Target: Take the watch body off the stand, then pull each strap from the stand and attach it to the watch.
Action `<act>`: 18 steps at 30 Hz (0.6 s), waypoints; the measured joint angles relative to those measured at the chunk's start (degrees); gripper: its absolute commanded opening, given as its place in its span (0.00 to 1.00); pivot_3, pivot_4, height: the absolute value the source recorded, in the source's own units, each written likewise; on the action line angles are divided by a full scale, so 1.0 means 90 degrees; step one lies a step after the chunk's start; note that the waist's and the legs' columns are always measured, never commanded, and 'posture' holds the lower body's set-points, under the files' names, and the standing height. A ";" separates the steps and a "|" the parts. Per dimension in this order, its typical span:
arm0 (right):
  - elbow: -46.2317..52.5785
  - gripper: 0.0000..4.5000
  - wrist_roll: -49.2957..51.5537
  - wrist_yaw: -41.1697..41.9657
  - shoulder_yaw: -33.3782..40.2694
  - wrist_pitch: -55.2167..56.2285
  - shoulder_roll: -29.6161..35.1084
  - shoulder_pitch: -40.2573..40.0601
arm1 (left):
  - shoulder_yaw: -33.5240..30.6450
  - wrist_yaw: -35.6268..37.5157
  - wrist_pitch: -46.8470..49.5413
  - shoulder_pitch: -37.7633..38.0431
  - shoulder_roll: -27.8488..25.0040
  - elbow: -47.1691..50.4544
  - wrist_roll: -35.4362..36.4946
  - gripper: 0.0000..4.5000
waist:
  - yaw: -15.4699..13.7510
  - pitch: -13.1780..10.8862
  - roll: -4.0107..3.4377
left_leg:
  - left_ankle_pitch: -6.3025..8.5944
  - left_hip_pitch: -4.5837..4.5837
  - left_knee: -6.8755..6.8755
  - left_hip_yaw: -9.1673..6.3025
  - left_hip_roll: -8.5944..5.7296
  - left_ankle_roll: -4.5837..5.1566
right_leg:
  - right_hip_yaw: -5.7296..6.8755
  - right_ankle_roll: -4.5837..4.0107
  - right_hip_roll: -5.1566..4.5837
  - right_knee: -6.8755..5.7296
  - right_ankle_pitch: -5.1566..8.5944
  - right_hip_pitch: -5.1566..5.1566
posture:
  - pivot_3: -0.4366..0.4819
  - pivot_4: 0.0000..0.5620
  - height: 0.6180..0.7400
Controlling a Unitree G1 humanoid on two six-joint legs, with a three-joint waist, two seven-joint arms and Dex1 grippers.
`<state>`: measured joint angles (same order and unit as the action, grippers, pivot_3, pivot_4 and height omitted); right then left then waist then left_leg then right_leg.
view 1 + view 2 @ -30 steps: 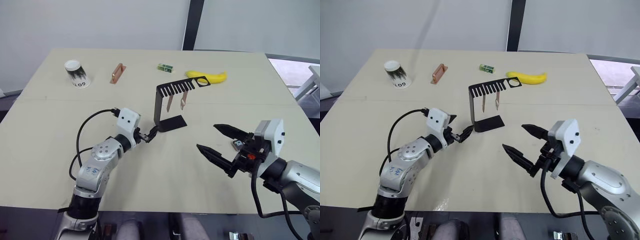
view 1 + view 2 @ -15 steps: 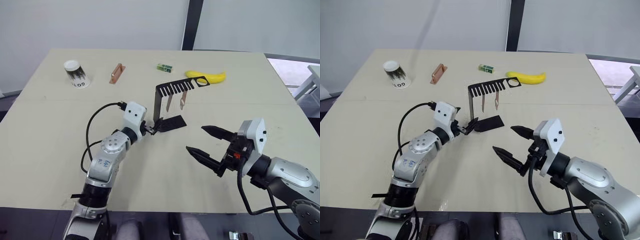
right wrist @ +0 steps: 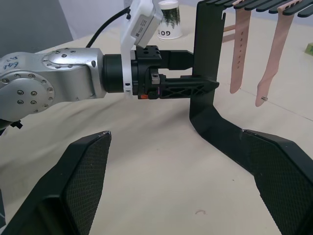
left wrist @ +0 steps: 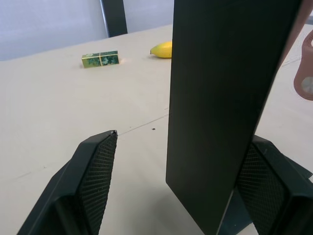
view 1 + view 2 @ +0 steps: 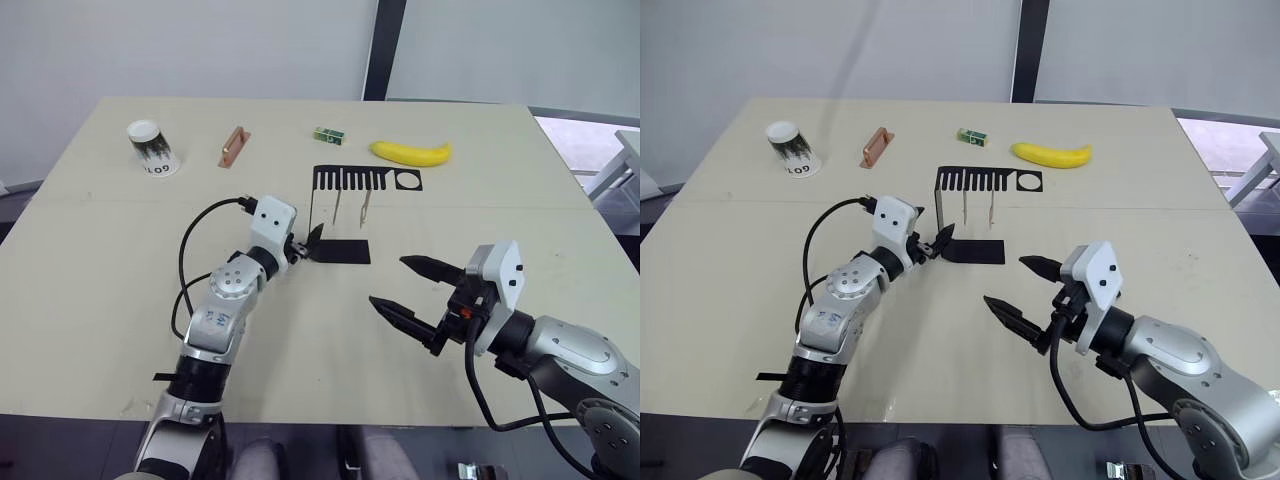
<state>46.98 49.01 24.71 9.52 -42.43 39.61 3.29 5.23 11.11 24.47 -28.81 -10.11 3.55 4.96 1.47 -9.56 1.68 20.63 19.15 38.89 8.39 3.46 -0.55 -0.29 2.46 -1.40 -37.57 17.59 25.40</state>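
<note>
The black stand point(image 5: 318, 212) is upright mid-table, its slotted top arm point(image 5: 365, 180) reaching right over the flat base point(image 5: 342, 252). Two salmon-pink straps point(image 5: 338, 206) point(image 5: 366, 206) hang from the slots; the right wrist view shows them too point(image 3: 238, 54) point(image 3: 274, 58). My left gripper point(image 5: 308, 243) is open, low at the upright, with the upright point(image 4: 220, 112) between its fingers point(image 4: 93, 166). My right gripper point(image 5: 388, 281) is open above the table, in front and to the right of the base, empty. The watch body is out of view.
Along the far side lie an upside-down paper cup point(image 5: 152, 148), a copper-coloured bar point(image 5: 233, 147), a small green box point(image 5: 329, 134) and a banana point(image 5: 411, 152). The table's near edge point(image 5: 330, 418) runs just below my arms.
My left gripper pushed forward onto the stand's upright. The stand swung round so its top arm now runs level across the view. My right gripper drifted slightly left, still open.
</note>
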 measured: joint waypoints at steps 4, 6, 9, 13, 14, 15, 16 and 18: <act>-0.0006 1.00 -0.0023 0.0000 -0.0005 0.0016 -0.0003 -0.0004 | -0.0017 -0.0001 -0.0020 -0.0022 0.0068 -0.0002 -0.0001 0.65 | 0.0002 0.0000 0.0000 | 0.0000 0.0000 0.0000 0.0000 0.0000 0.0000 | 0.0000 0.0000 0.0000 0.0000 0.0000 0.0000 | 0.48 0.27 1.00; -0.0016 1.00 -0.0089 0.0001 -0.0014 0.0067 -0.0003 -0.0014 | -0.0016 -0.0004 -0.0020 -0.0022 0.0124 -0.0004 -0.0008 0.65 | 0.0000 0.0000 0.0000 | 0.0000 0.0000 0.0000 0.0000 0.0000 0.0000 | 0.0000 0.0000 0.0000 0.0000 0.0000 0.0000 | 0.48 0.27 1.00; -0.0038 1.00 -0.0145 0.0001 -0.0015 0.0126 -0.0003 -0.0040 | -0.0017 -0.0010 -0.0020 -0.0021 0.0176 -0.0004 -0.0032 0.65 | 0.0002 0.0000 0.0000 | 0.0000 0.0000 0.0000 0.0000 0.0000 0.0000 | 0.0000 0.0000 0.0000 0.0000 0.0000 0.0000 | 0.48 0.27 1.00; -0.0061 1.00 -0.0146 0.0002 -0.0015 0.0131 -0.0003 -0.0042 | -0.0017 -0.0010 -0.0065 -0.0023 0.0250 -0.0013 -0.0071 0.35 | 0.0002 0.0000 0.0000 | 0.0000 0.0000 0.0000 0.0000 0.0000 0.0000 | 0.0000 0.0000 0.0000 0.0000 0.0000 0.0000 | 0.48 0.27 1.00; -0.0061 1.00 -0.0147 0.0002 -0.0015 0.0131 -0.0002 -0.0042 | -0.0013 -0.0005 -0.0110 -0.0034 0.0254 -0.0043 -0.0080 0.23 | 0.0002 0.0000 0.0000 | 0.0000 0.0000 0.0000 0.0000 0.0000 0.0000 | 0.0000 0.0000 0.0000 0.0000 0.0000 0.0000 | 0.48 0.27 1.00; -0.0062 1.00 -0.0153 0.0002 -0.0015 0.0134 -0.0001 -0.0041 | -0.0013 -0.0011 -0.0169 -0.0062 0.0268 -0.0113 -0.0095 0.13 | 0.0001 0.0000 0.0000 | 0.0000 0.0000 0.0000 0.0000 0.0000 0.0000 | 0.0000 0.0000 0.0000 0.0001 0.0000 0.0000 | 0.48 0.27 1.00; -0.0062 1.00 -0.0184 0.0003 -0.0015 0.0143 0.0001 -0.0040 | -0.0024 -0.0007 -0.0225 -0.0102 0.0270 -0.0201 -0.0104 0.13 | 0.0000 0.0000 0.0000 | 0.0000 0.0000 0.0000 0.0000 0.0000 0.0000 | 0.0000 0.0000 0.0000 0.0001 0.0000 0.0000 | 0.48 0.27 1.00; -0.0080 1.00 -0.0214 0.0003 -0.0014 0.0148 0.0004 -0.0031 | -0.0024 -0.0004 -0.0276 -0.0119 0.0308 -0.0236 -0.0103 0.13 | 0.0003 0.0000 0.0000 | 0.0000 0.0001 -0.0001 0.0000 0.0000 0.0001 | 0.0000 0.0000 0.0000 0.0002 0.0000 0.0000 | 0.48 0.27 1.00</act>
<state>46.26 47.08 24.74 9.39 -41.10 39.65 3.01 5.02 11.07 21.98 -29.88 -7.34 1.42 4.04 1.49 -9.56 1.68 20.64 19.15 38.89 8.39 3.46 -0.54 -0.29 2.46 -1.39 -37.55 17.59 25.40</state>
